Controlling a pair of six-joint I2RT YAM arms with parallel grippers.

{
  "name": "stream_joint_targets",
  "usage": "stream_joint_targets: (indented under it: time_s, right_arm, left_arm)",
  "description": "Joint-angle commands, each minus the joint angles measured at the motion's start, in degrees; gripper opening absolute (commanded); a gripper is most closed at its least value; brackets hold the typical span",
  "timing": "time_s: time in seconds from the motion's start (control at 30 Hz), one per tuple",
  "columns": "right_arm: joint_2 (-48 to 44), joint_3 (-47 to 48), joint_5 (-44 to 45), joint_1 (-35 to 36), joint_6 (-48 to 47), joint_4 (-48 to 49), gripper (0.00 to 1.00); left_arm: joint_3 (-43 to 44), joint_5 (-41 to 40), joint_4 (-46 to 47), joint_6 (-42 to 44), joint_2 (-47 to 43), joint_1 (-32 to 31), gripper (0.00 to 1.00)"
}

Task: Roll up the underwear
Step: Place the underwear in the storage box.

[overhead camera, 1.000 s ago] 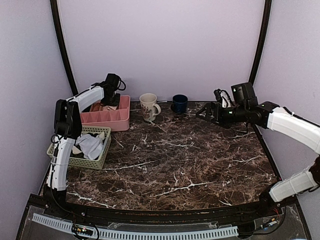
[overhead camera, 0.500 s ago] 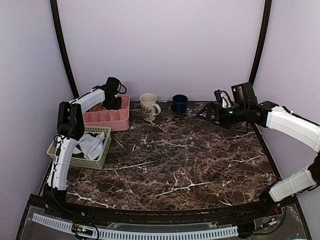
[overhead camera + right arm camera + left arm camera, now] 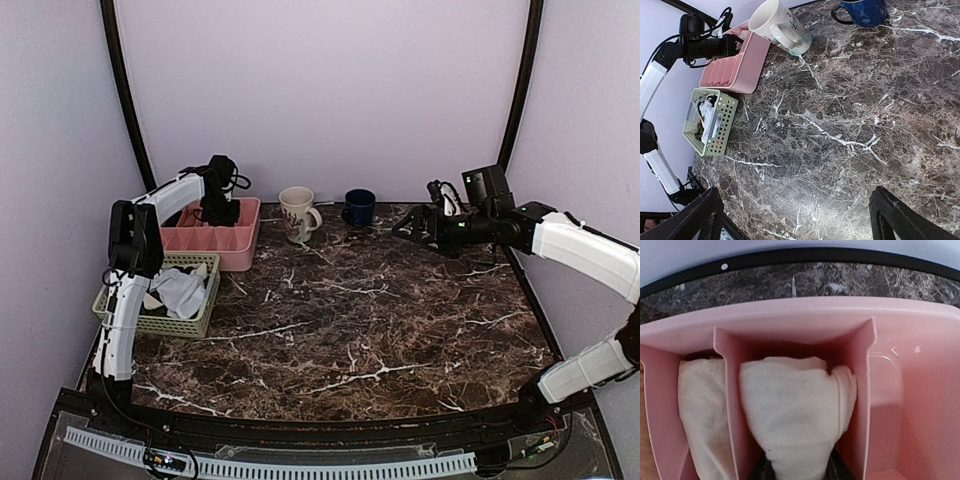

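The underwear is a cream roll standing in the middle compartment of the pink organiser. My left gripper is shut on the roll's lower end, with a dark finger on each side and the fabric pinched narrow between them. In the top view the left gripper reaches down into the pink organiser at the back left. A second cream roll fills the compartment to the left. My right gripper is open and empty above the back right of the table; it also shows in the right wrist view.
A green basket holding white cloths stands in front of the organiser. A patterned mug and a blue cup stand at the back centre. The organiser's right compartment holds nothing.
My left gripper has moved down and slightly left into the pink organiser. The right arm has barely moved.
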Motion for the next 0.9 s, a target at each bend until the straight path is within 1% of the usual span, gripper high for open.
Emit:
stream_joint_targets:
  time_s: [0.0,0.13,0.17,0.23,0.27,0.37,0.47,0.53,0.57,0.7,0.77,0.87]
  right_arm:
    - [-0.77,1.08,-0.18,-0.46,0.33,0.89,1.0]
    - [-0.22,1.33,-0.68,-0.47,0.45,1.07,1.0]
    - [-0.1,1.42,-0.87,-0.52,0.45,1.11,1.0]
    - [0.22,1.74,-1.09,-0.55,0.38,1.09,1.0]
    - [0.32,1.97,-1.14,-0.55,0.29,0.93,1.0]
    - [0.62,2.35,-1.4,-0.55,0.14,0.84,1.0]
    - [0.55,2.27,-1.5,-0.55,0.31,0.95,0.99]
    - [0.5,2.22,-1.58,-0.55,0.38,1.08,1.0]
    - [0.44,2.15,-1.59,-0.57,0.45,1.09,1.0]
    - [0.05,2.09,-1.37,-0.64,0.51,1.33,1.0]
    - [-0.09,2.06,-1.32,-0.64,0.54,1.45,0.99]
    - [-0.16,2.09,-1.47,-0.64,0.53,1.65,1.0]
  left_arm:
    - [0.6,4.32,-14.56,-0.54,-1.95,0.32,0.0]
    - [-0.58,6.36,-16.48,-1.75,-1.14,1.71,0.0]
    - [-0.45,6.66,-16.52,-1.26,-0.49,1.78,0.06]
    - [-0.65,7.02,-15.94,-0.58,-0.28,1.81,0.23]
    - [-0.79,6.94,-15.4,-0.52,-0.77,1.75,0.29]
    - [-2.37,5.98,-10.49,0.37,-3.81,1.74,0.37]
    - [-1.53,5.73,-7.7,1.44,-5.9,1.77,0.45]
    - [0.34,6.12,-7.25,2.01,-6.12,1.69,0.48]
    - [1.05,6.76,-7.07,2.2,-6.21,1.65,0.51]
    - [2.45,6.84,-7.11,2.46,-6.3,1.67,0.54]
    - [2.48,6.21,-7.16,2.68,-6.56,1.66,0.63]
    - [2.58,5.93,-7.12,3.32,-7.05,1.68,0.65]
